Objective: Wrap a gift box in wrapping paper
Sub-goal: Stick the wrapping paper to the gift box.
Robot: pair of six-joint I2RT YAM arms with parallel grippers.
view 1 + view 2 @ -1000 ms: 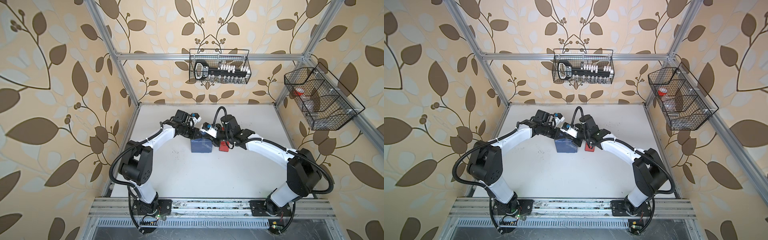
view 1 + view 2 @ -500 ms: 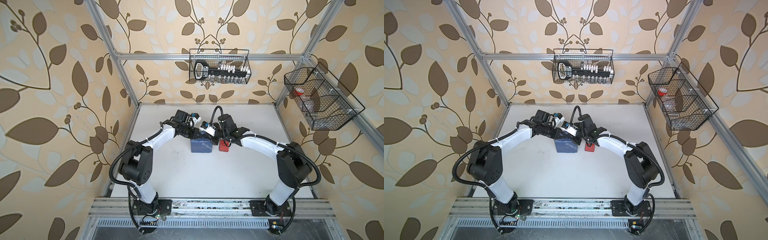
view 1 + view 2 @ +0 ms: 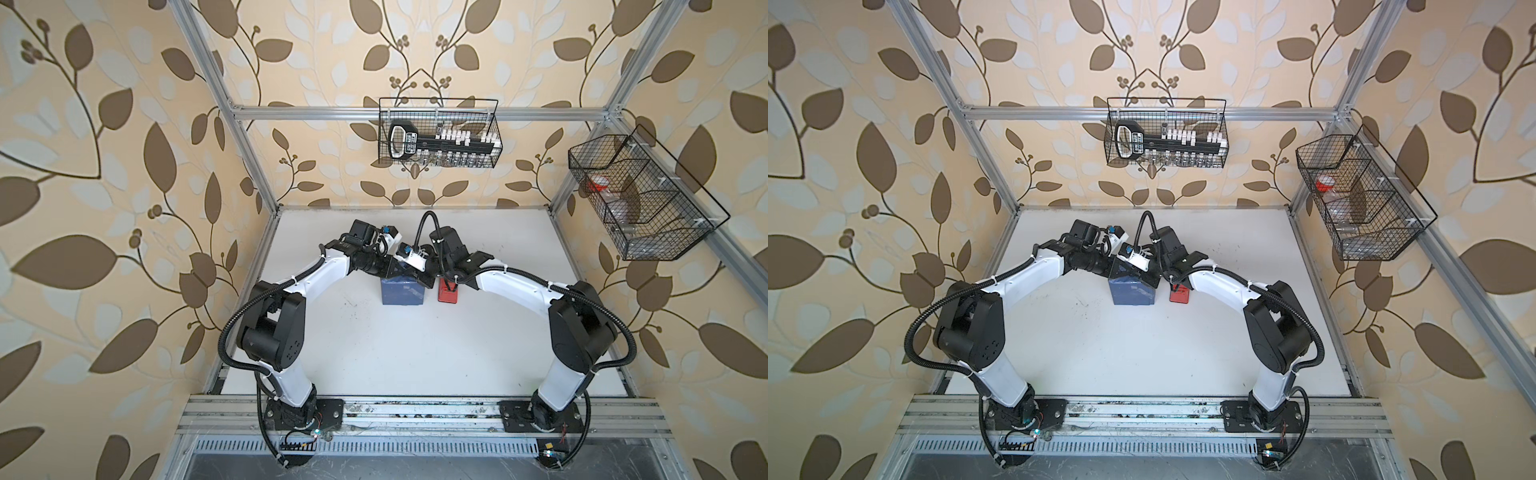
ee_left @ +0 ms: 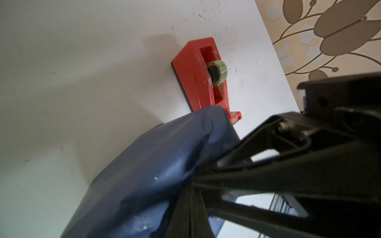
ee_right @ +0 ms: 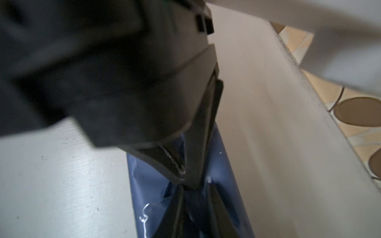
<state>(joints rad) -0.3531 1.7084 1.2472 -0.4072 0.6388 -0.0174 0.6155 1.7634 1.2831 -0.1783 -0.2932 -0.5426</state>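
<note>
Blue wrapping paper point(image 4: 144, 185): likely thin, tearable.
End fold point(image 5: 148, 185): pinch at left hand point(image 4: 192, 182).
Hands: left hand closed; right hand point(image 5: 193, 191) unclear.

The gift box point(image 3: 402, 293) sits on the table point(image 3: 374, 357), tape dispenser point(image 3: 449, 296) beside it (just to its right).

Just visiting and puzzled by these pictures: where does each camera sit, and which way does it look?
Top views: overhead, looking down on the white table; left arm and right arm whole.
Left wrist: on the left arm, looking past the left gripper over dark blue wrapping paper to a red plastic tape dispenser.
Right wrist: on the right arm, looking past the right gripper at that paper; the left gripper crowds in.
Shared: every view shows the paper.
</note>
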